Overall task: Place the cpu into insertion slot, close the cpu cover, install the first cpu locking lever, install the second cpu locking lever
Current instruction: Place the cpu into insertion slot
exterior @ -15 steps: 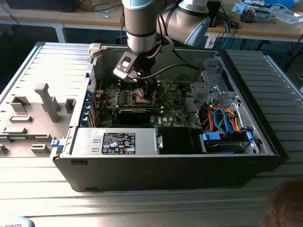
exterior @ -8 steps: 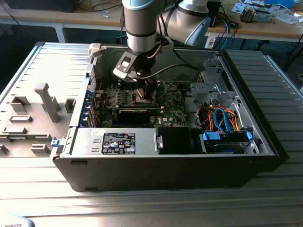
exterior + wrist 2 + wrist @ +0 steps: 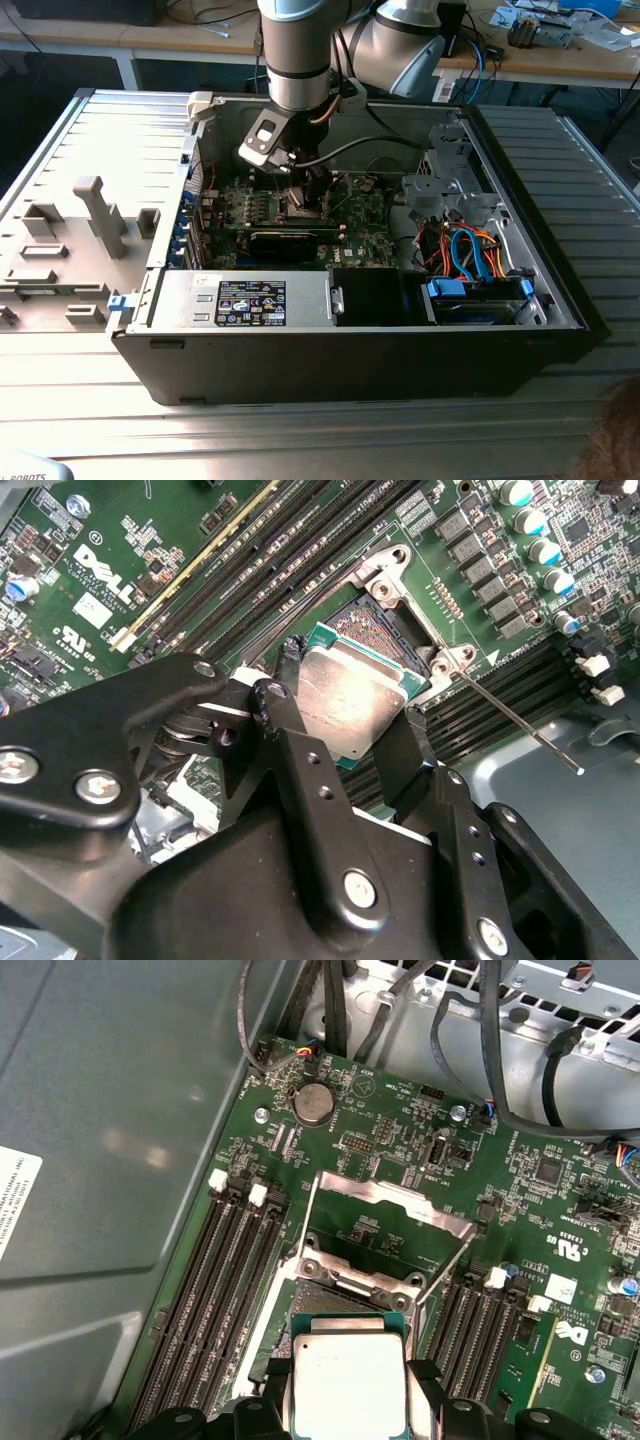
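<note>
a robot arm [image 3: 298,60] hangs over an open computer case [image 3: 350,365] lying on a ribbed metal table [image 3: 300,440], its tip down at the green circuit board [image 3: 362,228], as seen in the exterior view. in the second wrist view the claw [image 3: 342,712] is drawn in narrow on the chip [image 3: 350,688], with a black finger [image 3: 295,750] pressed to each of two opposite edges. the chip, silvery top up and green rim showing, is held at the edge of the socket [image 3: 385,620] nearest the claw and overlaps part of it. the socket's dark field of pins lies bare beyond the chip. whether the chip touches the socket cannot be told.

in the first wrist view the cover plate [image 3: 400,1202] stands swung up and open on the side of the socket away from the claw, and green board shows through its square window. a thin metal lever [image 3: 520,720] juts from one corner of the socket, its free end over the grey case floor. long black memory slots [image 3: 220,1290] run along both sides of the socket, and a round coin battery [image 3: 313,1105] sits on the board beyond the cover plate. at the exterior view's left a grey fixture block [image 3: 60,250] rests on the table beside the case. blue and orange cables [image 3: 470,255] coil inside the case at the exterior view's right.
</note>
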Robot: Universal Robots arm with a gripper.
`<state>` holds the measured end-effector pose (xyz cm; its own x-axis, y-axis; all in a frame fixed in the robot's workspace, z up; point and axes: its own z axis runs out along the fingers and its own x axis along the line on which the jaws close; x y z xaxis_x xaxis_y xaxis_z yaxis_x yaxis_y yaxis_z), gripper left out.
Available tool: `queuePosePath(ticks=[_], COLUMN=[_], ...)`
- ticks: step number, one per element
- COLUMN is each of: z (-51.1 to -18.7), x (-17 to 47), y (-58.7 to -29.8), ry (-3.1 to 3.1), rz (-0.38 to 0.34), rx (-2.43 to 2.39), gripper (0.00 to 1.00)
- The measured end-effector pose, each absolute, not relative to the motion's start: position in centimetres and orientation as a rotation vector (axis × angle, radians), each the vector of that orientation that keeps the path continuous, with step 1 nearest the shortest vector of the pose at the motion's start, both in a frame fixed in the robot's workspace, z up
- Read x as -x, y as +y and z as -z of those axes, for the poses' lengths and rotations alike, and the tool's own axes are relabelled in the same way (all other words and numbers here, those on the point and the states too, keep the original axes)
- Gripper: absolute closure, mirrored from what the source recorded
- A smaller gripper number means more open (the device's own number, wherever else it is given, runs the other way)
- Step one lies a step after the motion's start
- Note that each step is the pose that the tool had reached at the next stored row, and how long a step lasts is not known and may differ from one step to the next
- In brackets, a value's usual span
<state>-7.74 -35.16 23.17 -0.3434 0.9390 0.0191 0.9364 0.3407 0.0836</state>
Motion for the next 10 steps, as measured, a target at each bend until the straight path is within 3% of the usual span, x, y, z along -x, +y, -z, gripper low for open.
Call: queuePosePath(ticks=[10], z=[-23.15], x=[7.74], y=[-35.16], ry=[2.535], rz=[-0.123], rx=[-1.795], gripper=[0.46])
